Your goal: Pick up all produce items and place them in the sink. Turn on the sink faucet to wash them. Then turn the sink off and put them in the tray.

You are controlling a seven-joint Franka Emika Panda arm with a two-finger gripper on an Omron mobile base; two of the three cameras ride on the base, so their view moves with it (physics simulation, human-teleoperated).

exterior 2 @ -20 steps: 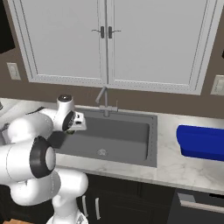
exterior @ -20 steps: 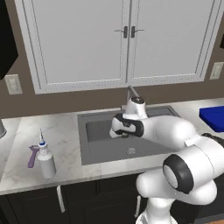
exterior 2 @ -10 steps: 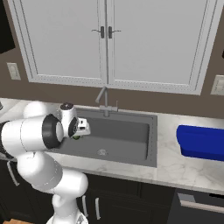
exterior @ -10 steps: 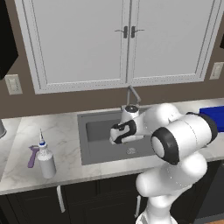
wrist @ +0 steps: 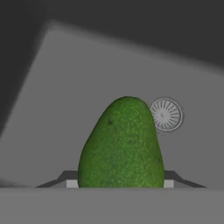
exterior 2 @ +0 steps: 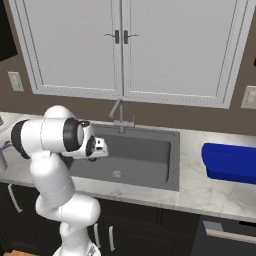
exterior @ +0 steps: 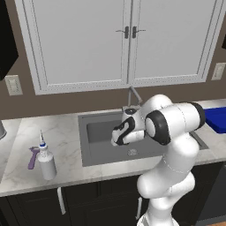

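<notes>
A green, pear-shaped fruit [wrist: 122,144] with a bumpy skin, the produce item, stands between my fingers. My gripper [wrist: 118,183] is shut on it and hangs over the dark grey sink [wrist: 65,87], near the round silver drain [wrist: 165,114]. In the left base view the gripper [exterior: 115,140] hovers above the left half of the sink [exterior: 99,132], in front of the slim sink faucet [exterior: 133,95]. The right base view has the gripper [exterior 2: 100,148] at the sink's [exterior 2: 145,150] left side. The blue tray [exterior 2: 230,161] lies on the counter to the right.
A white spray bottle [exterior: 45,159] and a purple tool [exterior: 32,158] stand on the marble counter left of the sink. White wall cabinets [exterior: 128,39] hang above the faucet. My bent arm [exterior: 172,123] bulks over the sink's right half.
The arm has folded and swung, keeping the gripper and the fruit over the sink's left side. The grip has not altered.
</notes>
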